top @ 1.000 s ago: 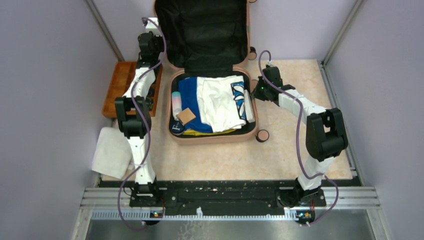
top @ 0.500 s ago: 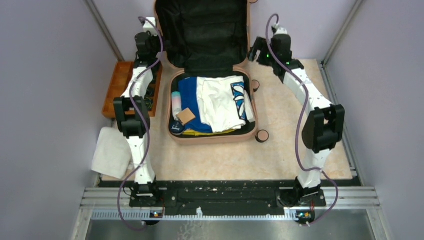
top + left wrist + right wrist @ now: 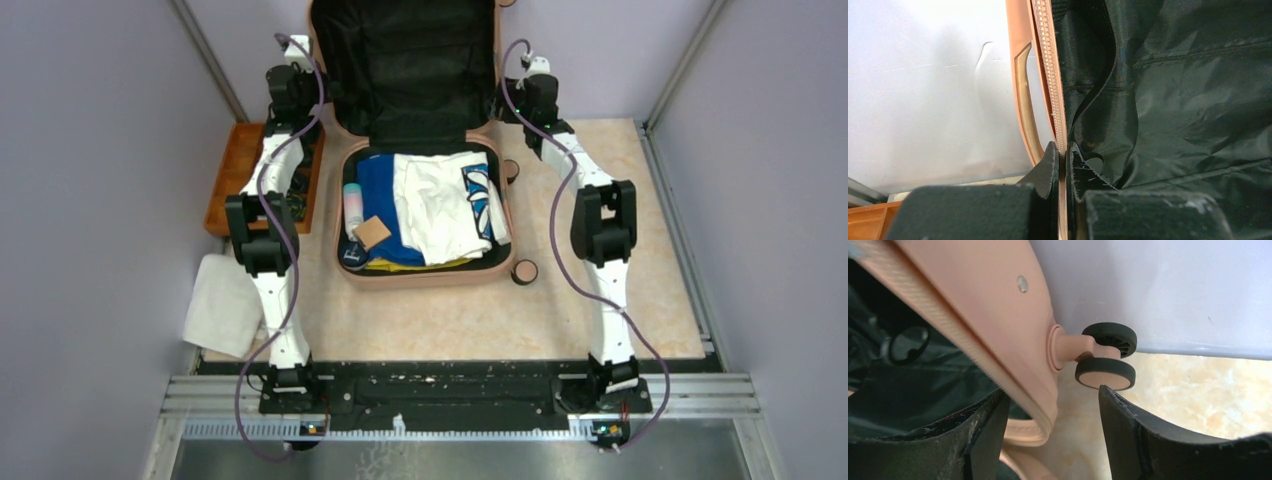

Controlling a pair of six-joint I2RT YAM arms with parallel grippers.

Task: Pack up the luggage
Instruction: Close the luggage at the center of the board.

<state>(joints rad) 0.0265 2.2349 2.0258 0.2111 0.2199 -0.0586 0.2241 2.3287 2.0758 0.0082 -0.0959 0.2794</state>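
Observation:
The peach-pink luggage (image 3: 430,278) lies open, its black-lined lid (image 3: 405,60) standing upright at the back. Inside lie a white garment (image 3: 440,205), a blue garment (image 3: 378,195), a pale bottle (image 3: 353,205) and a brown card (image 3: 372,232). My left gripper (image 3: 1064,155) is shut on the lid's zipper rim (image 3: 1048,75) on the left side, just below the pink handle (image 3: 1024,100). My right gripper (image 3: 1053,400) is open and straddles the lid's right edge (image 3: 998,315), beside a black-and-pink wheel (image 3: 1105,372). From above, both grippers flank the lid, the left gripper (image 3: 312,103) and the right gripper (image 3: 506,105).
An orange tray (image 3: 235,170) sits left of the luggage, partly under the left arm. A folded white cloth (image 3: 222,305) lies at the near left. Purple walls stand close on both sides and behind the lid.
The right arm swung from beside the lower shell up to the lid's right edge, and its jaws opened. The left gripper closed fully on the lid's left rim.

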